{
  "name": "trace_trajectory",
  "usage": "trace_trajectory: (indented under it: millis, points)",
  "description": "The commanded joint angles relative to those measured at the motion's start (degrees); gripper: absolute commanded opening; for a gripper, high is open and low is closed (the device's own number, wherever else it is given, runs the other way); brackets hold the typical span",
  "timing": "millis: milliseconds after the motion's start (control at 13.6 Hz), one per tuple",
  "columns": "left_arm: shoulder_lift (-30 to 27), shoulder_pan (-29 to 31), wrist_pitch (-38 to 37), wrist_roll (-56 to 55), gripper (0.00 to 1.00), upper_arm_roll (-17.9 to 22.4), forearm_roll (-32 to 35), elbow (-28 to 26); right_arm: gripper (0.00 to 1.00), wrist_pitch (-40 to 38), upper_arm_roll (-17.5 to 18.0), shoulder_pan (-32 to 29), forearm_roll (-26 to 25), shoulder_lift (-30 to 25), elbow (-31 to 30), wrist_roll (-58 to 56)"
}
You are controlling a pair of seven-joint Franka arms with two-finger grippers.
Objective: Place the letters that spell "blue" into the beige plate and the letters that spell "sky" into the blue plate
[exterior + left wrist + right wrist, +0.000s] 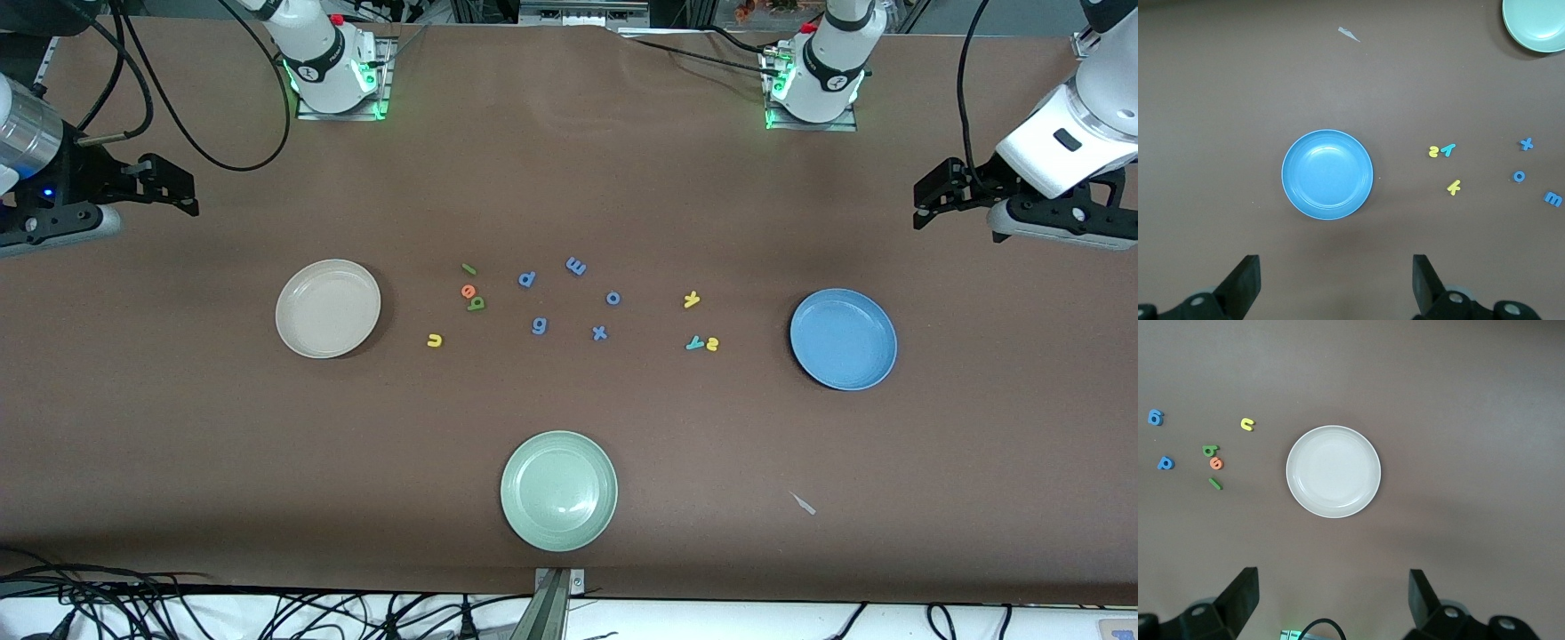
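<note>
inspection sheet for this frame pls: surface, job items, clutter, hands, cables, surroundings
Surface: brown table, flat; a small pale scrap near the front edge.
Job items: beige plate and blue plate both hold nothing. b, l, u, e lie loose on the table beside the beige plate; s, k, y beside the blue plate.
Clutter: five blue letters mid-table; green plate nearer the camera, holding nothing.
Hands: left hand open, over the table by the blue plate; right hand open, by the beige plate. Neither holds anything.
Cables: black leads on the table near the right arm; a bundle below the front edge.
Surroundings: two bases, green lights on.
</note>
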Motion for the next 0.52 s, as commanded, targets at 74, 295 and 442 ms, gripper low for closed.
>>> trace_trajectory:
  millis: [74, 295, 442]
  points:
    - [0.8, -0.1, -1.3, -0.6, 1.0, -0.2, 1.3, 1.7, 1.0, -1.3, 0.1, -0.3, 0.2, 0.6, 1.4, 0.4]
    - [0.8, -0.1, -1.3, -0.7, 1.0, -0.2, 1.3, 1.7, 1.0, -1.2, 0.1, -0.6, 0.2, 0.6, 1.4, 0.4]
    - [0.8, -0.3, -1.3, -0.5, 1.0, -0.2, 1.4, 1.7, 1.0, -1.2, 0.1, -0.8, 0.2, 0.9, 1.5, 0.4]
